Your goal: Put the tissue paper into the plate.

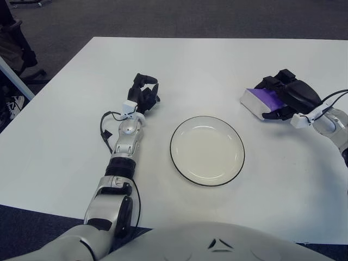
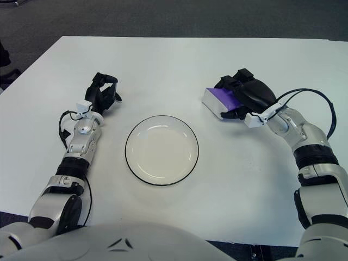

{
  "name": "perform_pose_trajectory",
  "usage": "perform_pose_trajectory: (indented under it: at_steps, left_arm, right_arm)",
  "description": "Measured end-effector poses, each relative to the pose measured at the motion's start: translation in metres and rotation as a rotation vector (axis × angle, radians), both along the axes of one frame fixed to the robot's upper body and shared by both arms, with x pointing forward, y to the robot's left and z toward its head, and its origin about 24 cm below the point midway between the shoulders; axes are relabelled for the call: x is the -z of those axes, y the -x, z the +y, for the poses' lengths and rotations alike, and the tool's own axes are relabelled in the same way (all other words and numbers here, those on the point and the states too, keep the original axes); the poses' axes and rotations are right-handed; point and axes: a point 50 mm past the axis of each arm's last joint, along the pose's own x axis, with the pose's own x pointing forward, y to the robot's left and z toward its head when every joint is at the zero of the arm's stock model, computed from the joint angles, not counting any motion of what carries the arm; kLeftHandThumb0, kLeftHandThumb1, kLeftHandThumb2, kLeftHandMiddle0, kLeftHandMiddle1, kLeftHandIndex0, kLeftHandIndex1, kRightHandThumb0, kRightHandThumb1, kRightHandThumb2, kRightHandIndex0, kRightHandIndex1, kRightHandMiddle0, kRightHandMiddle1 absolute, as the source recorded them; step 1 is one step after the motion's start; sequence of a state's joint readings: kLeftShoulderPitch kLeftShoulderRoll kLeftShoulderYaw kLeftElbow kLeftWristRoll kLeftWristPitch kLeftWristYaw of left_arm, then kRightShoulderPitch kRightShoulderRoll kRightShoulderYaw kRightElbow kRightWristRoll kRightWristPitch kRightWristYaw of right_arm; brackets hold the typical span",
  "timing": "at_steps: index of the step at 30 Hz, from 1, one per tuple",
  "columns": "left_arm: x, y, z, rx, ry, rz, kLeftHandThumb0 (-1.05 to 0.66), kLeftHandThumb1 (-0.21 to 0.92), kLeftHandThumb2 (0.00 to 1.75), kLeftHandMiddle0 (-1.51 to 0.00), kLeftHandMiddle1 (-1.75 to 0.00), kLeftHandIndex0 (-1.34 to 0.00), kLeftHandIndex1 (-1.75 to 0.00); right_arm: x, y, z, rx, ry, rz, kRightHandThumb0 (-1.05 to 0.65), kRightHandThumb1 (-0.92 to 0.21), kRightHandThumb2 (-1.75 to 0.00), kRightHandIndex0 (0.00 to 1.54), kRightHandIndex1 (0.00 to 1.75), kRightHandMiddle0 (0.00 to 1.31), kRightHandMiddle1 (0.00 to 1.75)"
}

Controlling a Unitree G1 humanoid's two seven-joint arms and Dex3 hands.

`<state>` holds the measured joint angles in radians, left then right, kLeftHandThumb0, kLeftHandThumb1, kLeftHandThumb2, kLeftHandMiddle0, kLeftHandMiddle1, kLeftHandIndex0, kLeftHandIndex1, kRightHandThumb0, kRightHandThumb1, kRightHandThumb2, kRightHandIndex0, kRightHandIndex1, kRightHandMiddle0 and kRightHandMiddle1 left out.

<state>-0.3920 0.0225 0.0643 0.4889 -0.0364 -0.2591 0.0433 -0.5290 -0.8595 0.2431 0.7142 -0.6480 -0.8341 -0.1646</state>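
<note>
The tissue paper is a purple and white pack (image 1: 258, 100) lying on the white table (image 1: 206, 60), to the right of and slightly beyond the plate. My right hand (image 1: 281, 97) covers its right end, with fingers curled over the far side and the thumb against the near side. The round white plate (image 1: 207, 117) with a thin dark rim sits in the middle of the table, with nothing on it. My left hand (image 1: 144, 92) shows to the left of the plate, fingers curled, holding nothing.
Dark carpet surrounds the table. A chair base and dark furniture (image 1: 13, 49) stand off the table's left edge. My left forearm (image 1: 126, 144) stretches along the table left of the plate.
</note>
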Motion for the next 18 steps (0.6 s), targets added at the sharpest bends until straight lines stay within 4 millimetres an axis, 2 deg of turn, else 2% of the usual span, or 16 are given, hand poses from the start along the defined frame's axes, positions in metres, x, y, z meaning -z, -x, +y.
perform_pose_trajectory:
  at_steps: [3, 11, 18]
  left_arm:
    - [0.0, 0.0, 0.0, 0.0, 0.001, 0.0, -0.35, 0.92, 0.41, -0.72, -1.74, -0.33, -1.63]
    - [0.0, 0.0, 0.001, -0.004, 0.006, 0.002, -0.35, 0.91, 0.41, -0.73, -1.73, -0.33, -1.63]
    - [0.001, 0.0, 0.002, -0.007, 0.008, 0.003, -0.36, 0.91, 0.41, -0.73, -1.73, -0.33, -1.63]
  right_arm:
    - [0.0, 0.001, -0.001, 0.003, -0.014, -0.016, 0.0, -0.5, -1.08, 0.43, 1.68, 0.34, 1.75]
    - [0.001, 0.004, 0.002, 0.002, -0.082, -0.114, 0.0, -0.42, -1.18, 0.52, 1.67, 0.37, 1.75]
    - [-0.004, 0.002, 0.018, -0.041, -0.157, -0.182, 0.0, -0.4, -1.22, 0.53, 1.71, 0.36, 1.75]
